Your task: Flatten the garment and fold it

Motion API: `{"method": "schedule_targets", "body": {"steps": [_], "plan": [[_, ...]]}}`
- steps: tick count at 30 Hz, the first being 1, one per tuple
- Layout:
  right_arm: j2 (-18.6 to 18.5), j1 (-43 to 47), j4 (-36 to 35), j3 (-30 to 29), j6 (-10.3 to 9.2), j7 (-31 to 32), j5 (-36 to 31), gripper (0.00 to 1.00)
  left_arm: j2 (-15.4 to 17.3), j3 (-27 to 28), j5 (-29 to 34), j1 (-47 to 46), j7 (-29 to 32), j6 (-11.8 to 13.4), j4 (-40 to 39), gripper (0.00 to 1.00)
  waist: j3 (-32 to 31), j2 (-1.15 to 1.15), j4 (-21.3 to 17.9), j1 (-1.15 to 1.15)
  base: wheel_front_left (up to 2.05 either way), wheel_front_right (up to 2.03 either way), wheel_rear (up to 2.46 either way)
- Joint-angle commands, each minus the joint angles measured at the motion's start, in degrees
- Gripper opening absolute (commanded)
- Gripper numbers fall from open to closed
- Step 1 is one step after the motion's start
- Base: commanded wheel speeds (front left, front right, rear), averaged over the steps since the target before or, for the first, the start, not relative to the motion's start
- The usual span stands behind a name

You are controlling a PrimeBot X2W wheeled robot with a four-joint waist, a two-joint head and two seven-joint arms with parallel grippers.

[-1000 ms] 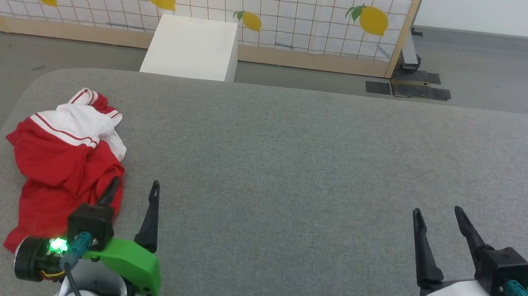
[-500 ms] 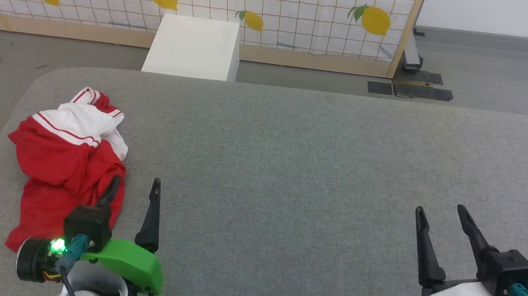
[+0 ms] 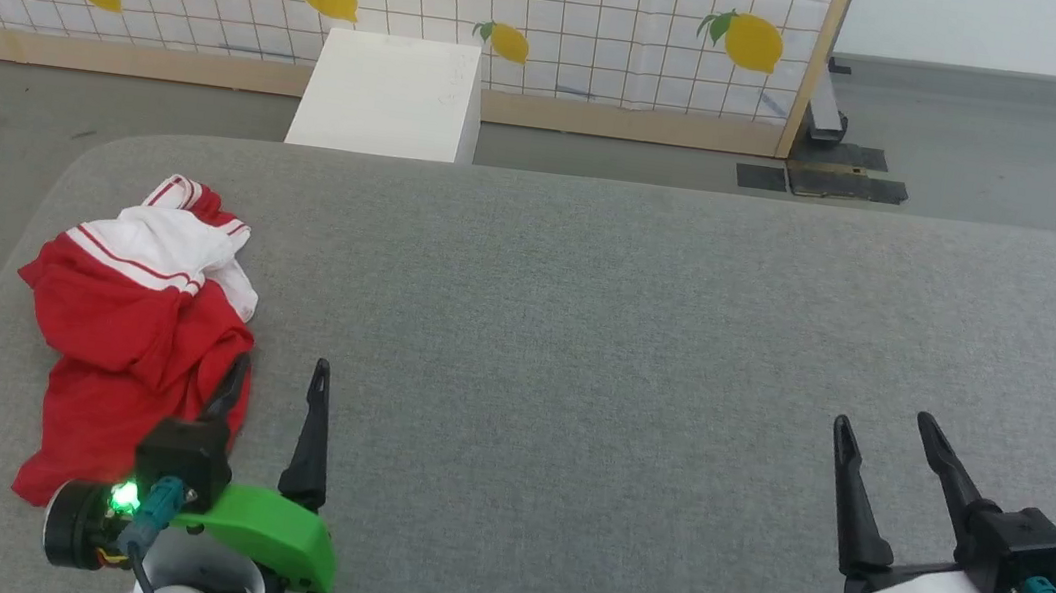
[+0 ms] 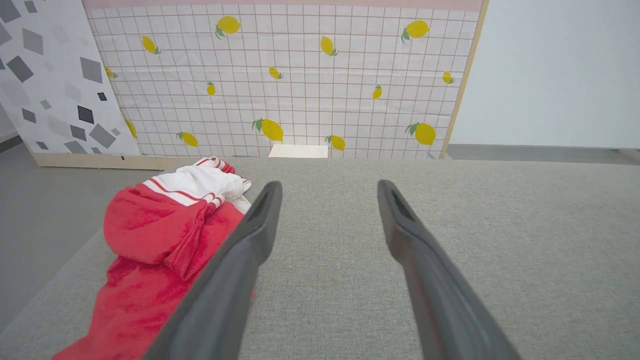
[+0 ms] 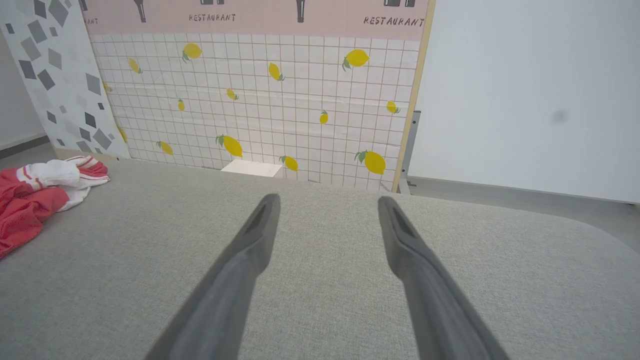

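The garment (image 3: 131, 328), a red jersey shirt with white sleeves trimmed in thin red stripes, lies crumpled in a heap at the left end of the grey padded table (image 3: 583, 344), close to its rounded far-left corner. The white sleeve part is bunched on the far side of the heap and the red body trails toward the robot.

The left gripper (image 3: 282, 364) sits just beside the heap's near right edge, with its fingers spread wide and nothing between them. In the head view one finger overlaps the red cloth, and whether it touches I cannot tell. The left wrist view puts the shirt (image 4: 150, 235) left of the spread fingers (image 4: 260, 225), one of which hides part of its edge.

The right gripper (image 3: 882, 421) is well apart at the table's right end, its fingers also spread and empty over bare cloth. Its wrist view has the shirt (image 5: 30, 200) at the far left edge.

Beyond the table stands a white box (image 3: 391, 98) against a lemon-print grid panel (image 3: 574, 0). The right wrist view adds a pink band lettered "RESTAURANT" (image 5: 212, 17) above the lemons, and both wrist views show a grey-speckled panel (image 4: 50, 75) at the left.
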Motion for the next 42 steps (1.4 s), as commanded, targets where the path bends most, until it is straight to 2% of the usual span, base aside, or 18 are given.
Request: {"method": "schedule_targets", "body": {"steps": [1,32,42], "plan": [[0.09,0.51,0.19,-0.14,-0.05,-0.73,0.44,1.0,-0.12,-0.21,-0.47,0.17,-0.64,0.29,0.24,1.0,0.0,0.0,0.02,0.0,0.0,0.0,0.0],[0.14,0.49,2.71,-0.21,-0.08,-4.4,1.2,1.0,-0.19,-3.04,-2.61,-0.39,-4.29,0.76,3.96,1.0,0.73,0.04,0.59,0.0,0.0,0.0,0.0],[0.16,1.11,3.42,1.04,-0.09,-5.58,1.15,1.0,-0.21,-3.41,-2.92,-0.73,-5.46,1.2,4.41,1.0,0.93,0.06,4.09,0.0,0.0,0.0,0.0]]}}
